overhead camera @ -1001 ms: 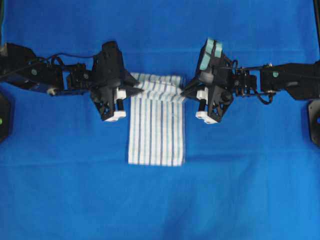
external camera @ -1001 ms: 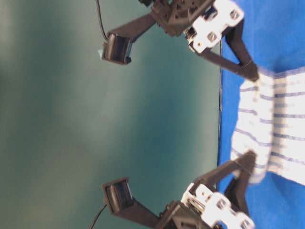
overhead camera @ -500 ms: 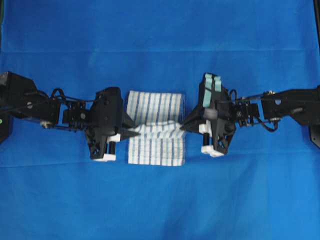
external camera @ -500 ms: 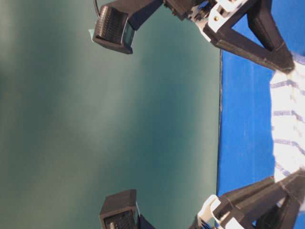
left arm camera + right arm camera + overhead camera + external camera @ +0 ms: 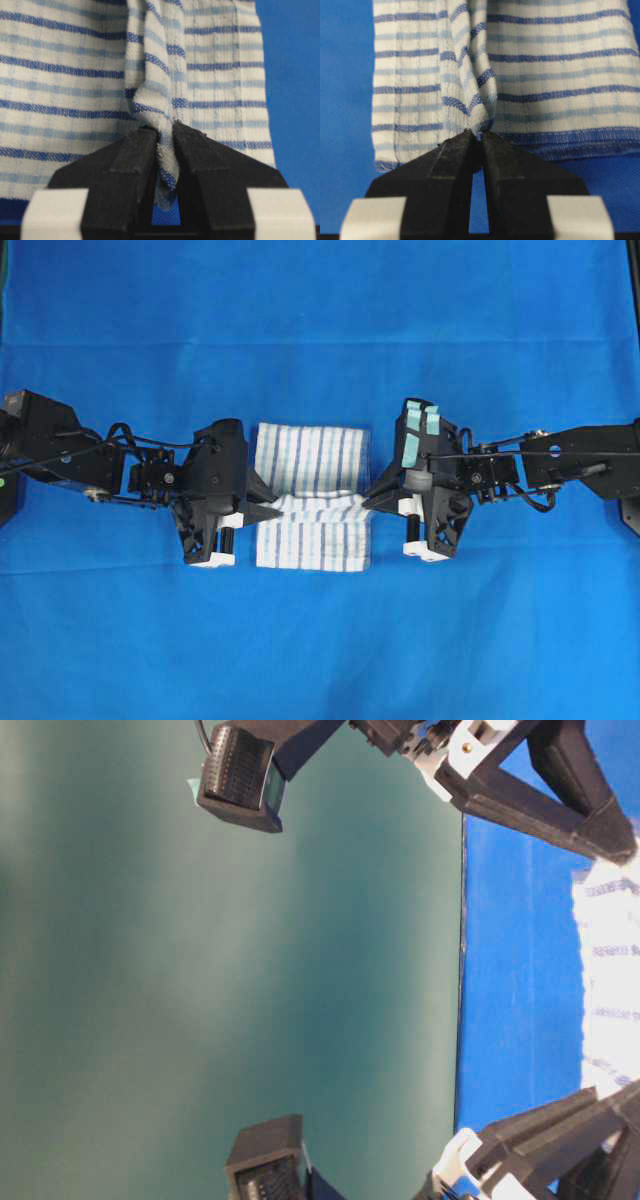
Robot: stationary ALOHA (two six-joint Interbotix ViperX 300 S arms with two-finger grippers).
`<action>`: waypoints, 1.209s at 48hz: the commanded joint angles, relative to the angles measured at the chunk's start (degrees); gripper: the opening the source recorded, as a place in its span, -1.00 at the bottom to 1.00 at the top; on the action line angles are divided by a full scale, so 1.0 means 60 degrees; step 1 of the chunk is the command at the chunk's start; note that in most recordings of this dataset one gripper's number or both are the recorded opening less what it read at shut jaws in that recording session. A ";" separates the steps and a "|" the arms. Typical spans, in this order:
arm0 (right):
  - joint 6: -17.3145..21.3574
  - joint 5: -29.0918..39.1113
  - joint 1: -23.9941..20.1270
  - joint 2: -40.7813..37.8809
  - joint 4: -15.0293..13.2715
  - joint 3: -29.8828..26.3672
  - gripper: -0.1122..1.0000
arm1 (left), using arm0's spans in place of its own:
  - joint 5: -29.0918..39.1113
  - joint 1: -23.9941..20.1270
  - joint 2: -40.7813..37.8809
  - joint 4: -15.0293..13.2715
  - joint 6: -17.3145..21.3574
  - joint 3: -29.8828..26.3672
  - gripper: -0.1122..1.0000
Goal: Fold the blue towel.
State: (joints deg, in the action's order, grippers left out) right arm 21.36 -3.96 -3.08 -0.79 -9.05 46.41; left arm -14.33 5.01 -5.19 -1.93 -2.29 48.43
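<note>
We are gripping the white towel with blue stripes point(image 5: 310, 495) from both sides: our left gripper point(image 5: 272, 511) is pinching a raised ridge of cloth at its left edge, the jaws clamped tight on the fabric, and our right gripper point(image 5: 370, 502) is doing the same at the right edge. The towel is lying in the middle of the blue-covered surface point(image 5: 320, 330), between the two arms. A bunched fold is running across it from one gripper to the other, with flat striped cloth showing on both sides of that ridge.
</note>
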 commanded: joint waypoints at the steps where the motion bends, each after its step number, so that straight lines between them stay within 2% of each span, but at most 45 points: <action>1: -0.0015 -0.0029 -0.0088 0.0044 0.0029 -0.0190 -0.67 | -0.0029 0.0073 0.0073 -0.0015 -0.0073 -0.0117 -0.67; 7: 0.0000 0.0088 -0.0264 -0.0044 0.0059 -0.0322 -0.67 | -0.0044 0.0176 0.0073 -0.0015 -0.0205 -0.0132 -0.51; 12: 0.0000 0.0234 -0.0425 -0.0088 0.0161 -0.0410 -0.65 | -0.0059 0.0352 0.0044 -0.0029 -0.0234 -0.0190 -0.28; 14: 0.0000 0.0278 -0.0469 -0.0088 0.0205 -0.0425 -0.52 | -0.0073 0.0425 0.0059 -0.0015 -0.0220 -0.0220 -0.14; 20: 0.0000 0.0381 -0.0601 -0.0015 0.0322 -0.0483 0.14 | 0.0015 0.0498 0.0146 0.0000 -0.0190 -0.0161 0.39; 23: 0.0000 0.0381 -0.0659 0.0029 0.0322 -0.0513 0.37 | 0.0176 0.0469 0.0308 0.0000 -0.0161 -0.0073 0.54; 24: 0.0000 0.0396 -0.0674 0.0059 0.0322 -0.0527 0.39 | 0.0249 0.0469 0.0366 0.0000 -0.0132 -0.0059 0.57; 32: -0.0044 0.0791 -0.0674 0.0674 0.0308 -0.0542 0.31 | 0.0923 0.0439 0.1289 0.0029 0.0015 0.0176 0.54; 40: -0.0190 0.1362 -0.0674 0.1729 0.0205 -0.0601 0.31 | 0.1787 0.0439 0.2871 0.0044 0.0425 0.0366 0.54; 49: -0.0205 0.2139 -0.0688 0.3105 -0.0176 -0.0586 0.31 | 0.2095 0.0439 0.4570 0.0044 0.0820 0.0850 0.54; 58: -0.0205 0.2520 -0.0688 0.4409 -0.0732 -0.0308 0.31 | 0.2139 0.0410 0.6284 0.0044 0.0850 0.1406 0.54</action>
State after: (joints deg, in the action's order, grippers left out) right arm 20.21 10.90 -7.03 22.24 -12.22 44.56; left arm -1.32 7.73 28.74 -1.76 2.72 56.60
